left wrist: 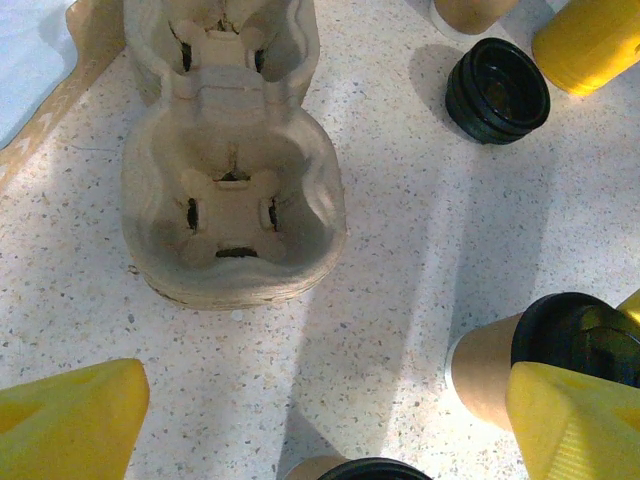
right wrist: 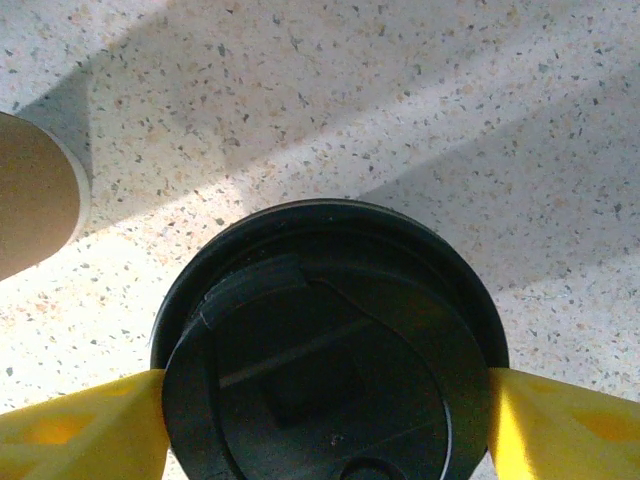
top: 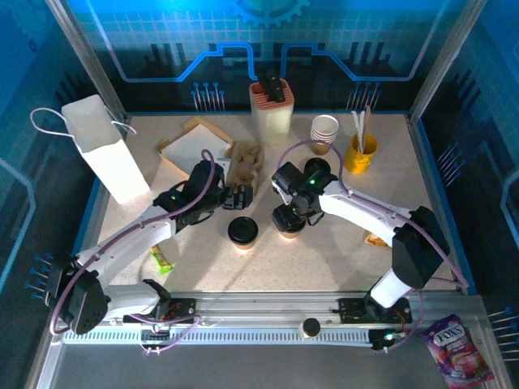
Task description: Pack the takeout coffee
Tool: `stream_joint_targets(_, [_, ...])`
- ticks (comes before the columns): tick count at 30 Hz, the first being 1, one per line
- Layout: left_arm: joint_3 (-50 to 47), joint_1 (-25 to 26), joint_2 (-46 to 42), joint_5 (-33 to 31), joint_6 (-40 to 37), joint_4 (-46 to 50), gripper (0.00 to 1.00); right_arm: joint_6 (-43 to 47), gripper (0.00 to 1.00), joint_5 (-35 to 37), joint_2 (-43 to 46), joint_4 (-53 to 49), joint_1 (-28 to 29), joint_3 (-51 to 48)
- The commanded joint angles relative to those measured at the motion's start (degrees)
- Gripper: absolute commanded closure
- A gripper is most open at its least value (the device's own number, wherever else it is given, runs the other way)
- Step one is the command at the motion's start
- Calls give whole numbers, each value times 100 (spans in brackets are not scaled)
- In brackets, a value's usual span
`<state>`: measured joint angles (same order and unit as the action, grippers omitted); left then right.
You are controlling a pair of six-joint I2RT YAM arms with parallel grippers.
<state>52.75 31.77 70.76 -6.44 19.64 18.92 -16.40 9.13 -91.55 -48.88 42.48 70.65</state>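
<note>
Two takeout coffees, tan cups with black lids, stand mid-table. One takeout coffee [top: 290,220] [right wrist: 330,350] sits between my right gripper's [top: 289,215] [right wrist: 328,415] yellow fingertips [right wrist: 90,425], which press on both sides of its lid. The other coffee [top: 242,232] [left wrist: 375,468] stands just to its left. My left gripper [top: 238,196] [left wrist: 320,430] hangs open over bare table, in front of the pulp cup carrier [top: 243,160] [left wrist: 235,210], whose wells are empty. In the left wrist view the gripped coffee [left wrist: 490,370] is partly behind the right-hand fingertip [left wrist: 575,420].
A white paper bag [top: 105,150] stands at the far left. Behind the arms are a pile of black lids [top: 316,168] [left wrist: 497,90], nested lidless cups [top: 324,130], a yellow cup of stirrers [top: 359,154] [left wrist: 590,40] and napkins on a board [top: 195,144].
</note>
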Motion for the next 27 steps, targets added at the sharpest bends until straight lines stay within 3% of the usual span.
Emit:
stream_joint_targets(1, [-85,-39,-43,120,104,-148,8,32,23,199,-48,-204,94,63])
stream_joint_targets(8, [-55,-37,-36,175,89,-123,8,57,30,449,252,-369,-254,-12])
stream_joint_targets(19, [193,89,-90,362,71,276,9,-33,33,6,788,-262,-2057,-451])
stream_joint_targets(27, [439,476,-85,82,-153,1028,9,-27,31,-38,700,-154,-2374,-649])
